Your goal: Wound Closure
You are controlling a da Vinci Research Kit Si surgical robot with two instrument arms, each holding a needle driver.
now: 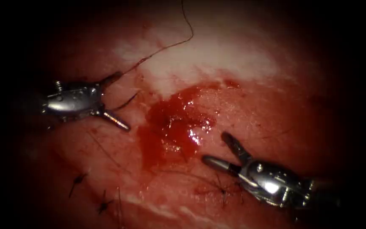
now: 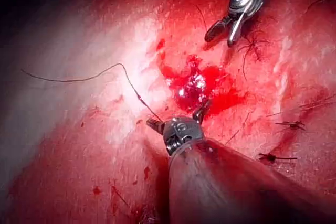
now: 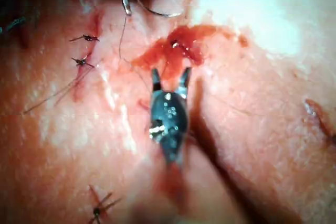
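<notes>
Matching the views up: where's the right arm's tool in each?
Endoscope: right arm's tool, open and empty, right of the red fluid.
Left wrist: across the fluid from the left arm's tool, also open, empty.
Right wrist: facing the fluid; curved needle beyond, by left tool.
Shared landmark: the fluid.

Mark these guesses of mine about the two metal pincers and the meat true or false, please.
1. Both tools stand with jaws open. True: the left tool and the right tool hold nothing.
2. The right tool grips the thread. False: the thread runs up from beside the left tool's upper jaw.
3. Red fluid lies between the tools. True.
4. No stitches are in the tissue. False: knotted stitches with cut ends are there.
5. A jaw holds the needle. False: a thin curve beside the left tool may be it, ungripped.
</notes>
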